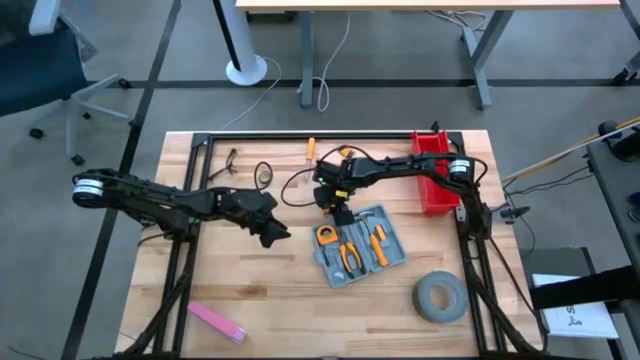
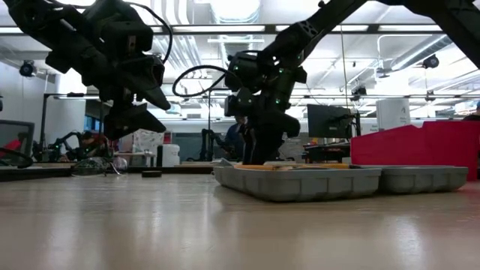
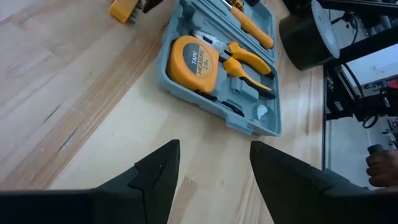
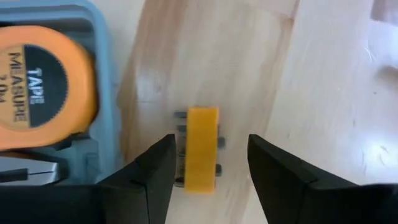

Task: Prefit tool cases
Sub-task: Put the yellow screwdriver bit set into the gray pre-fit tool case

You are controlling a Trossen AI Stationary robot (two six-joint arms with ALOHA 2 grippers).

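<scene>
Near the table's middle lies the open tool case (image 1: 358,247), blue-grey, holding a tape measure (image 3: 193,62) and orange-handled pliers (image 3: 245,57). Right gripper (image 4: 208,163), fingers spread and empty, hangs over a small yellow bit holder (image 4: 201,148) lying on the wood just beside the case's edge. Left gripper (image 3: 214,174), also spread and empty, waits nearby above bare wood. Judged rigid, light and smooth-walled, the case is best held by its rim; the holder across its narrow sides.

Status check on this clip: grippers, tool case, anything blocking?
Right gripper open over yellow bit holder beside case. Left gripper open, empty, short of tool case. Nothing blocking.
</scene>
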